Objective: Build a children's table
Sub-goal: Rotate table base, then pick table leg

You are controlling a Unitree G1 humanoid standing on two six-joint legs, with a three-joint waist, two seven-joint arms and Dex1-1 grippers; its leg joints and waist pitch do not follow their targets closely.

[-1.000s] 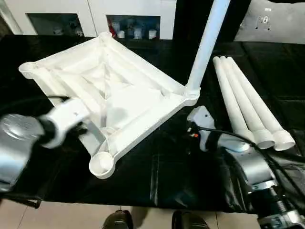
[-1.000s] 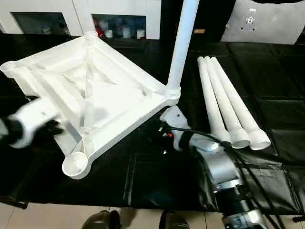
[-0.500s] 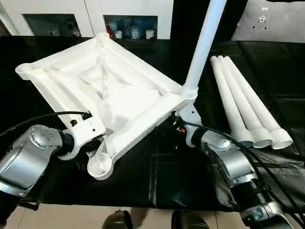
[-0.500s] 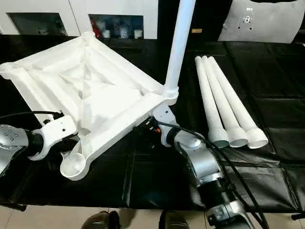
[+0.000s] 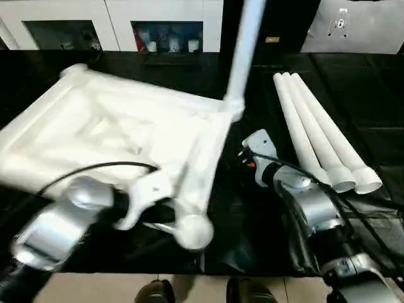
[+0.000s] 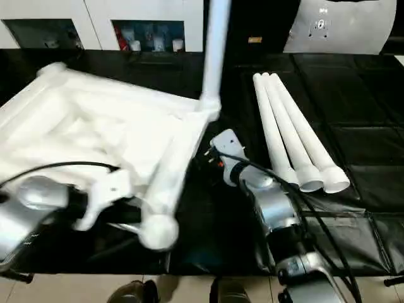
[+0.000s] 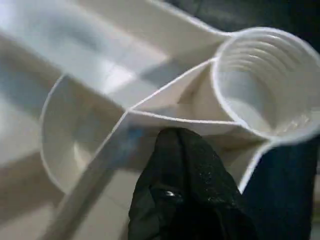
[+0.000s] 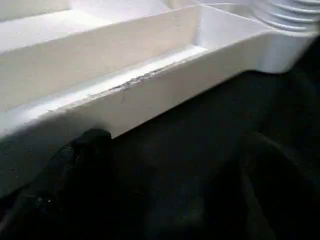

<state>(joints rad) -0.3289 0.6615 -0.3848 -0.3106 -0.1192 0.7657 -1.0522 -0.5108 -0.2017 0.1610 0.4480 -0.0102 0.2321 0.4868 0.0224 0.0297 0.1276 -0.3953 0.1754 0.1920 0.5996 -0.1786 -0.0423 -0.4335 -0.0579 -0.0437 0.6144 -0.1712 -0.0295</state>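
Note:
The children's table lies upside down on the black work table, its ribbed underside facing up. One white leg stands upright in the far right corner socket. Three loose legs lie side by side to the right. My left gripper is shut on a rib of the table top, right beside the near corner socket. My right gripper stands open on the black cover, just off the table top's right rim, with nothing between its fingers.
The black-covered work table ends at a near edge, with floor and a pair of shoes below. White cabinets stand behind the far edge. Black cables run along my right forearm.
My left gripper has closed on the rib by the near corner socket. The table top has swung round, its near corner moving right. My right gripper now sits a little clear of the rim.

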